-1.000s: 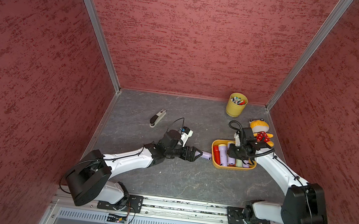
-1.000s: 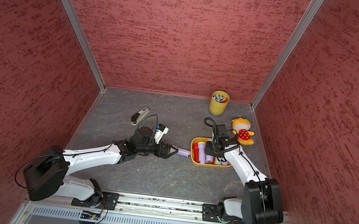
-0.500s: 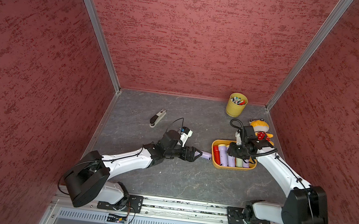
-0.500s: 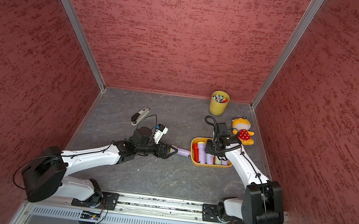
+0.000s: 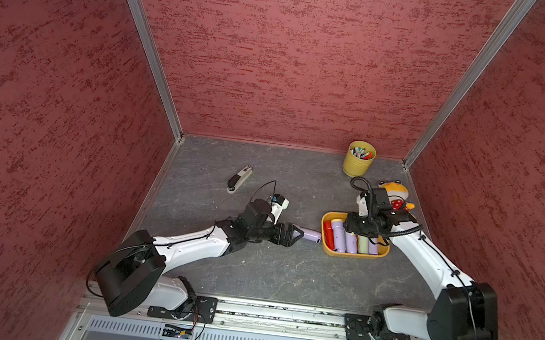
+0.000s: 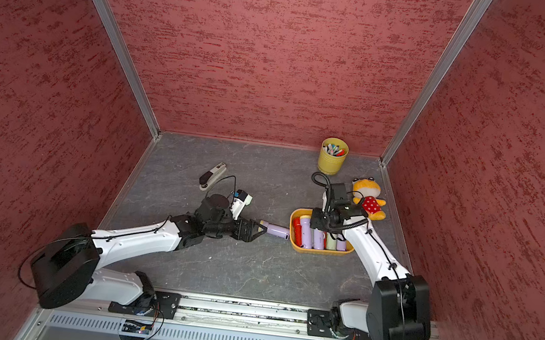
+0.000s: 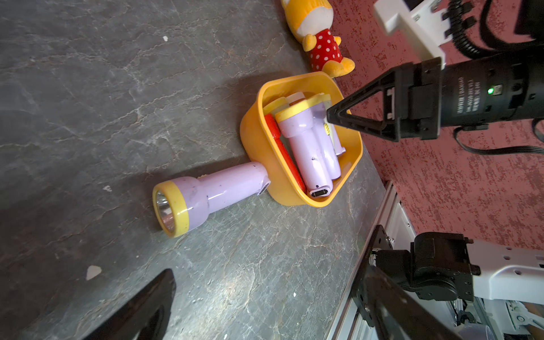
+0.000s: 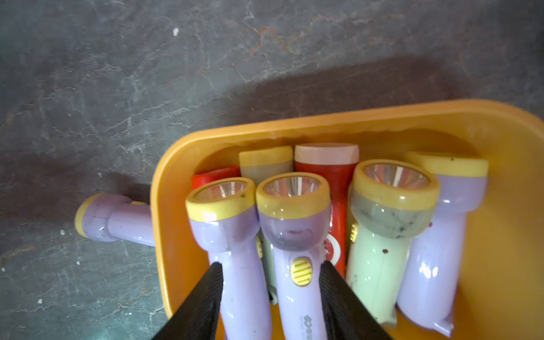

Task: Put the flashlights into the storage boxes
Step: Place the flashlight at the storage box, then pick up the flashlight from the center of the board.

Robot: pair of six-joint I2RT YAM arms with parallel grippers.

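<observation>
Since a second ago the right gripper [image 8: 269, 265] has spread its jaws (it has also risen a little, and the left one has drawn back slightly). They stand partway apart, flanking two lilac flashlights [image 8: 294, 235] lying in the orange tray [image 8: 176, 164], the arm reaching down over it. The left gripper [image 5: 295, 235], wide and empty, hovers, facing a loose flashlight [image 5: 309, 234] on the table [image 5: 252, 273], its tail touching the tray's wall.

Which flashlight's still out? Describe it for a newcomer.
Find the orange tray on the grey table, right side. Beside its left end lies a lilac flashlight with a yellow head. It alone is on the tabletop; the rest sit inside the tray.
</observation>
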